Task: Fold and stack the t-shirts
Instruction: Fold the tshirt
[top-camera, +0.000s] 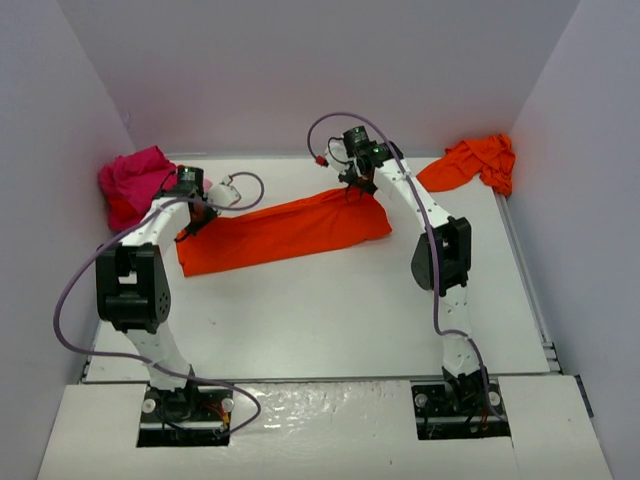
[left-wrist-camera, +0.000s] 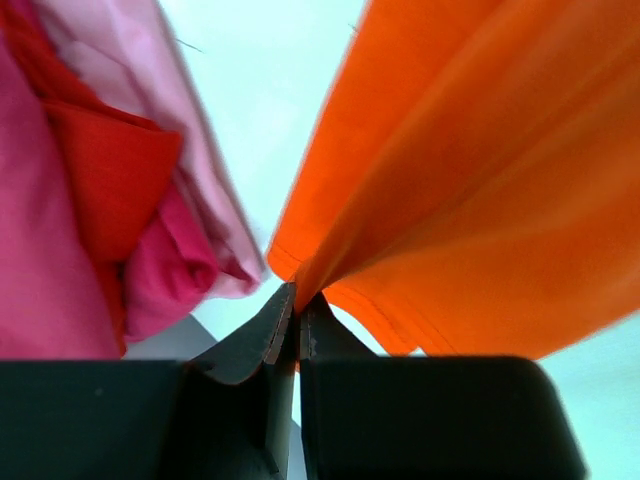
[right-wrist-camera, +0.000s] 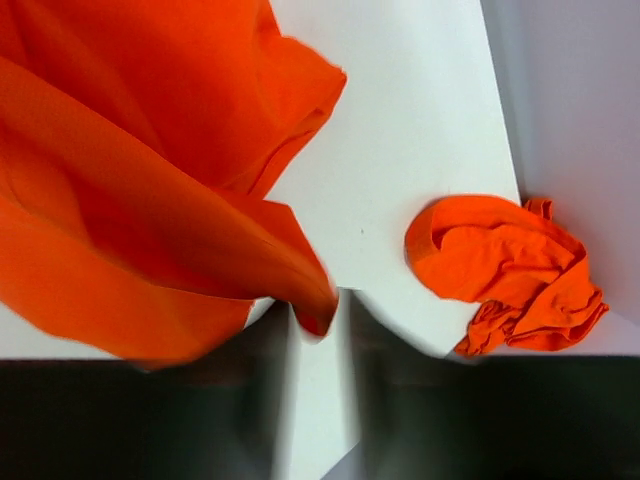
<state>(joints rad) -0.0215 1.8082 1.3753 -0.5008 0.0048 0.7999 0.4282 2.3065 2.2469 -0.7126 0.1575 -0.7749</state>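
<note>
Orange shirt (top-camera: 285, 232) lay stretched across the surface (top-camera: 350, 310). Left jaws were clenched on its left edge. Right jaws held a corner between them. Judged best: left end should go down taut and flat, clear of the pink pile (top-camera: 135, 185).

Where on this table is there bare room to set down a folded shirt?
The widest bare patch is the near half of the table, between the stretched orange shirt and the near edge. A narrow strip runs behind that shirt along the back wall. It is crowded at the back left corner, with the magenta pile, and at the back right, with the crumpled orange shirt.
</note>
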